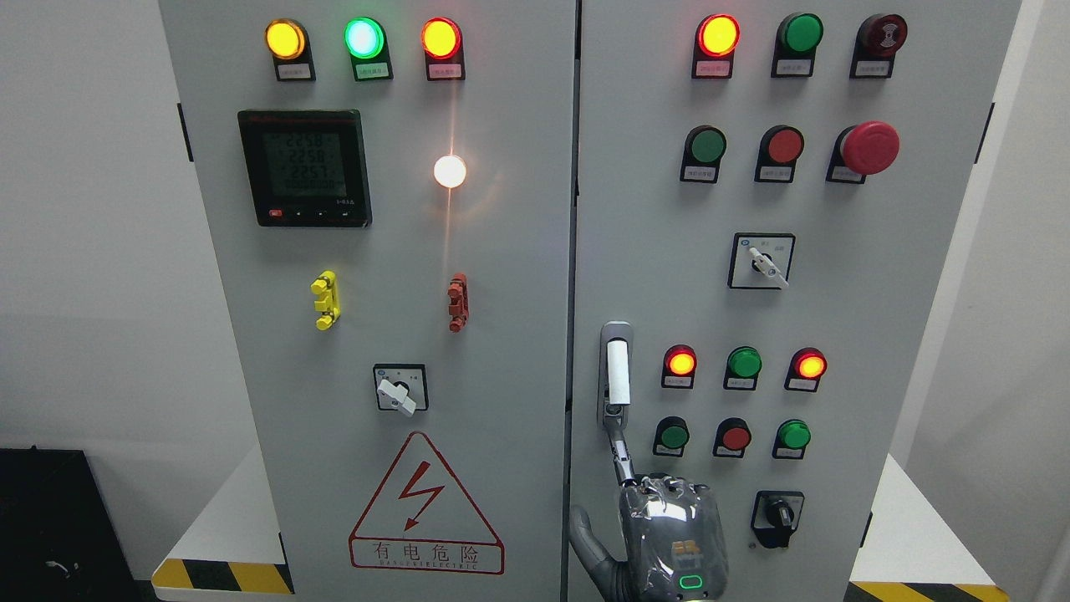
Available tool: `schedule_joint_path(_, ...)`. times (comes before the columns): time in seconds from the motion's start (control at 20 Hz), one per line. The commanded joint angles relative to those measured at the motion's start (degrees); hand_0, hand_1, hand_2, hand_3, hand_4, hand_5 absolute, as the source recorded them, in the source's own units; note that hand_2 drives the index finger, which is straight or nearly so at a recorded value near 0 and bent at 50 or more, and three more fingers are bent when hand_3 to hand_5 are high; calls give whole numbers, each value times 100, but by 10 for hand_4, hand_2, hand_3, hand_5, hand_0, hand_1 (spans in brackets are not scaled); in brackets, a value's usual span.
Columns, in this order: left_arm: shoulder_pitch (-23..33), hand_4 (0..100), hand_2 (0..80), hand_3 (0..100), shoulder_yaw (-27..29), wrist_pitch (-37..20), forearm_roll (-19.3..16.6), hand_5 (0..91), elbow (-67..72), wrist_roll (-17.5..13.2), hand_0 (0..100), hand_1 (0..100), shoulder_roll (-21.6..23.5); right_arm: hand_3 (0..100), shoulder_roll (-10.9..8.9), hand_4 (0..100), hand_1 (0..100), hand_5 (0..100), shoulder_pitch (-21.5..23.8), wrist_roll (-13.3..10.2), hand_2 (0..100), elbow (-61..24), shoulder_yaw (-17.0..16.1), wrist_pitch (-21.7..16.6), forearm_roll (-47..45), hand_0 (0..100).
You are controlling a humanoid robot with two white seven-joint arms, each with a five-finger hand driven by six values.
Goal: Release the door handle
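Observation:
The door handle [617, 373] is a white bar in a silver mount, standing upright at the left edge of the right cabinet door [878, 334]. My right hand [669, 535] rises from the bottom edge just below it, its silver back towards the camera. Its index finger [620, 456] stretches up and its tip meets the handle's lower end. The thumb [588, 543] is spread to the left, and the hand grips nothing. The other fingers are hidden behind the back of the hand. The left arm is out of view.
Both doors are closed, with the seam [575, 251] between them. Lamps, push buttons, a red emergency stop [869, 147] and rotary switches [760, 262] cover the right door. The left door carries a meter [304, 167] and a warning triangle [426, 506]. A black rotary switch [777, 517] sits right of my hand.

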Motion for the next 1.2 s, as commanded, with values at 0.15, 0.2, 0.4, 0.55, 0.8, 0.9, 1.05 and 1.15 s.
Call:
schedule_joint_path(0.15, 97, 0, 0, 0, 0, -4, 3, 0, -1, 2, 120, 556, 0, 941, -15, 922, 223, 959, -4, -2, 126, -237, -6, 3, 4, 463)
schedule_joint_path(0.2, 97, 0, 0, 0, 0, -4, 3, 0, -1, 2, 120, 556, 0, 941, -15, 922, 223, 958, -4, -2, 125, -237, -6, 3, 4, 463)
schedule_joint_path(0.4, 97, 0, 0, 0, 0, -4, -6, 0, 0, 2, 120, 556, 0, 941, -15, 921, 223, 956, -4, -2, 125, -281, -6, 3, 4, 461)
schedule_joint_path(0.55, 97, 0, 0, 0, 0, -4, 3, 0, -1, 2, 120, 556, 0, 942, -15, 921, 223, 955, -4, -2, 124, -325, -6, 3, 4, 460)
schedule_joint_path(0.8, 97, 0, 0, 0, 0, -4, 3, 0, -1, 2, 120, 556, 0, 943, -15, 921, 224, 955, -4, -2, 124, -378, -6, 3, 4, 458)
schedule_joint_path(0.9, 97, 0, 0, 0, 0, -4, -6, 0, -1, 2, 120, 556, 0, 943, -15, 922, 224, 955, -4, -2, 124, -378, -6, 3, 4, 458)
schedule_joint_path(1.05, 97, 0, 0, 0, 0, -4, 3, 0, 8, 2, 120, 556, 0, 944, -15, 921, 224, 954, -4, -2, 124, -413, -6, 3, 4, 457)
schedule_joint_path(1.15, 97, 0, 0, 0, 0, -4, 3, 0, -1, 2, 120, 556, 0, 944, -24, 921, 224, 954, -4, -2, 124, -413, -6, 3, 4, 456)
